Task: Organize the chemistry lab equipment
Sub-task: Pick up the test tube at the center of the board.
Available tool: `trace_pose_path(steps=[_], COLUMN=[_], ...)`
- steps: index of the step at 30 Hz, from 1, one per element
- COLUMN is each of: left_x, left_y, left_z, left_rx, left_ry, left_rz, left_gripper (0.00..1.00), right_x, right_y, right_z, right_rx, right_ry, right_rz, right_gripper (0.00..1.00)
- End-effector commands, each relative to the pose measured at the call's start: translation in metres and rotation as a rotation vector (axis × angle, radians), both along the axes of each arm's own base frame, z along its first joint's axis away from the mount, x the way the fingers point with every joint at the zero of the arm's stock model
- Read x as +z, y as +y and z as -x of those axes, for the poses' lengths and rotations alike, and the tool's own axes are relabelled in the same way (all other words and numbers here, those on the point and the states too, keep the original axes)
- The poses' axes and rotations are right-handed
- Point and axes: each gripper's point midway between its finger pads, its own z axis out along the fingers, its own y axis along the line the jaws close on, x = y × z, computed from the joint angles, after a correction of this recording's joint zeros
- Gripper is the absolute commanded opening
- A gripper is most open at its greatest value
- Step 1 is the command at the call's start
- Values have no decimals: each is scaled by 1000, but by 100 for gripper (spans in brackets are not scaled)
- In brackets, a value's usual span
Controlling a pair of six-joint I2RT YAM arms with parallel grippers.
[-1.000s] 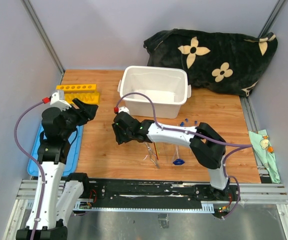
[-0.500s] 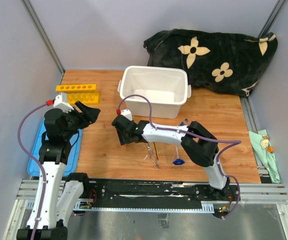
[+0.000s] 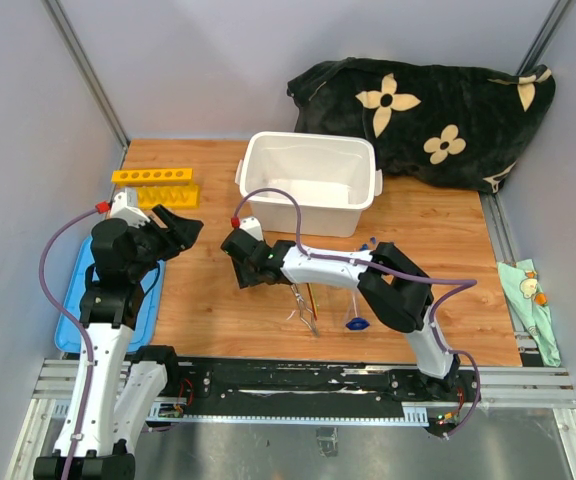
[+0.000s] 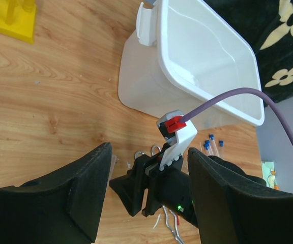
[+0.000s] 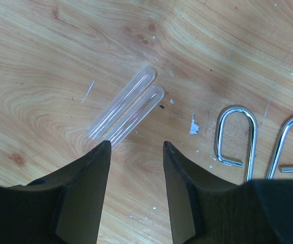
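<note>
you are barely starting: your right gripper (image 5: 135, 147) is hovering partly open over two clear tubes (image 5: 127, 108), left gripper (image 3: 180, 222) idling open, bin (image 3: 305, 216) seemingly empty.

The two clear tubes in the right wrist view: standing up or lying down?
Lying down. The clear tubes rest flat on the wooden table, side by side, just ahead of the right gripper.
</note>
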Motion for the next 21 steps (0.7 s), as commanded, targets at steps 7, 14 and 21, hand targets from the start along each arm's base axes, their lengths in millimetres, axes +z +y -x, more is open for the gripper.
trace_pose_path(steps=[7,14,21], left_x=[3,3,0], left_y=[-4,-5,-5], left_z=[-1,0,-1], left_rx=[-22,-26,-29], left_ry=[-26,-25,-22], left_rz=[11,13,12], left_gripper=[66,66,66], right_x=[1,-5,-16], right_y=[5,10,8], right_z=[-15,-18,-17], right_rx=[-20,-11,-11], right_ry=[-19,-21,-12], right_rz=[-7,-6,15], right_gripper=[46,46,45])
